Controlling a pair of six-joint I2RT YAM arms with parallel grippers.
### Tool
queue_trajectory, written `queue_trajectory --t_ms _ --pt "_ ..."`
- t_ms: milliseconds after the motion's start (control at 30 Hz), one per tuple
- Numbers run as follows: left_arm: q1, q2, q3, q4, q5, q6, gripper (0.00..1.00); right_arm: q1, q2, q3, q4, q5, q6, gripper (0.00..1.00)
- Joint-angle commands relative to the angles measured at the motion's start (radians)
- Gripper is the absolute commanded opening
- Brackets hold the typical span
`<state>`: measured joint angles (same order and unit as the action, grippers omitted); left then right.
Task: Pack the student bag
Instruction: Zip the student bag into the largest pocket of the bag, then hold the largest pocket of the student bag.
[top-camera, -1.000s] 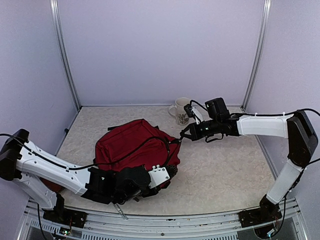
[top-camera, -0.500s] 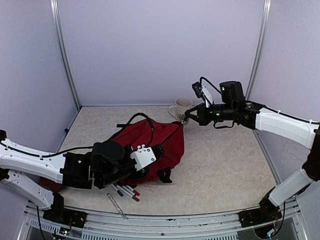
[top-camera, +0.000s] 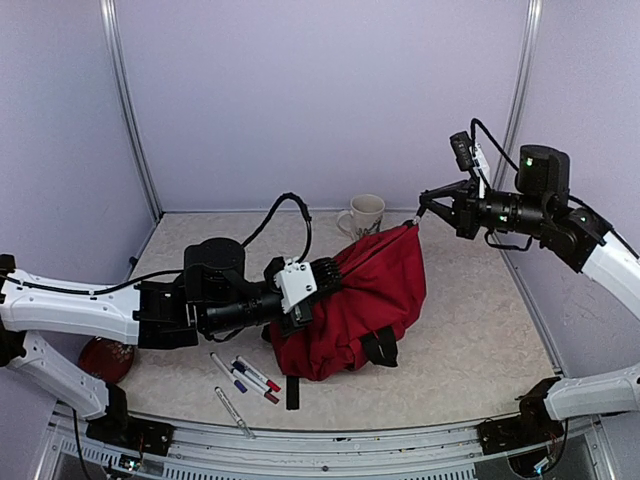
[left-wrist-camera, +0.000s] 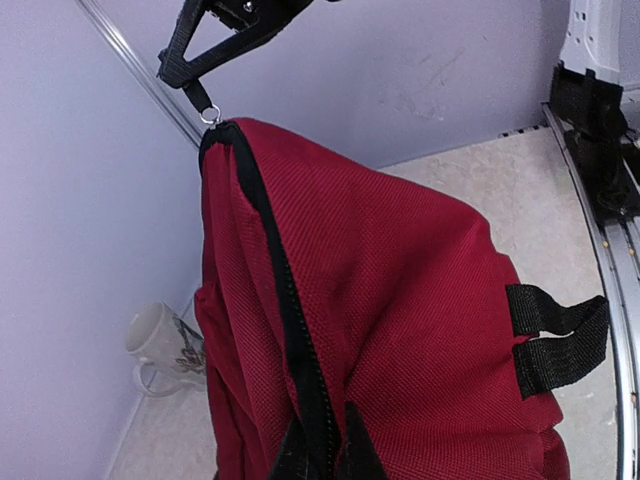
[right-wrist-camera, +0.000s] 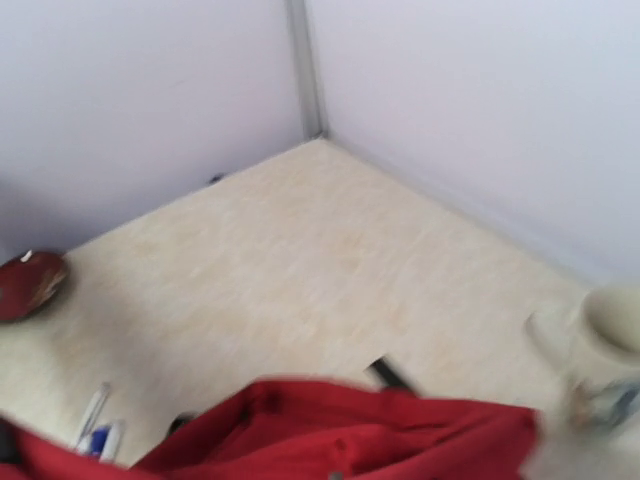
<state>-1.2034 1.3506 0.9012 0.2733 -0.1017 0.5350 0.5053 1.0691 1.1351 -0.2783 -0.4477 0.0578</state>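
Right gripper (top-camera: 424, 205) is clenched on the zipper pull (left-wrist-camera: 208, 114) at the top corner of the student bag (top-camera: 365, 300), holding that corner raised. The left gripper (top-camera: 322, 280) is clamped on the bag's opposite upper edge, at the black zipper. The bag hangs tilted between the two, its lower end on the table (top-camera: 470, 330). A mug (top-camera: 366, 213) stands just behind it, markers (top-camera: 245, 375) lie near its lower left, and a red dish (top-camera: 105, 358) sits well apart to the left.

Student bag (right-wrist-camera: 330, 435) below, mug (right-wrist-camera: 610, 330) right, markers (right-wrist-camera: 98, 432) left.
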Motion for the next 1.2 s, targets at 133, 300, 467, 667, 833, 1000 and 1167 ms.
queue_trajectory --t_ms 133,300,467,667,833,1000,1167 --pt "0.010 -0.072 -0.158 -0.044 -0.075 -0.113 0.00 -0.018 -0.056 -0.236 0.257 -0.143 0.148 0.00" --pt "0.028 -0.087 -0.093 -0.232 -0.037 -0.301 0.14 -0.017 0.022 -0.344 0.330 -0.235 0.196 0.00" --pt "-0.076 -0.078 -0.086 -0.234 -0.035 -0.350 0.82 -0.008 0.069 -0.396 0.419 -0.282 0.257 0.00" --pt "-0.213 0.112 0.146 -0.214 -0.069 -0.380 0.92 -0.007 0.077 -0.402 0.421 -0.271 0.262 0.00" --pt "-0.244 0.327 0.392 -0.305 -0.194 -0.390 0.88 -0.008 0.063 -0.380 0.400 -0.269 0.261 0.00" --pt "-0.231 0.417 0.453 -0.311 -0.344 -0.370 0.81 -0.008 0.041 -0.376 0.376 -0.257 0.252 0.00" --pt "-0.179 0.418 0.426 -0.292 -0.359 -0.393 0.78 -0.008 0.043 -0.374 0.366 -0.256 0.244 0.00"
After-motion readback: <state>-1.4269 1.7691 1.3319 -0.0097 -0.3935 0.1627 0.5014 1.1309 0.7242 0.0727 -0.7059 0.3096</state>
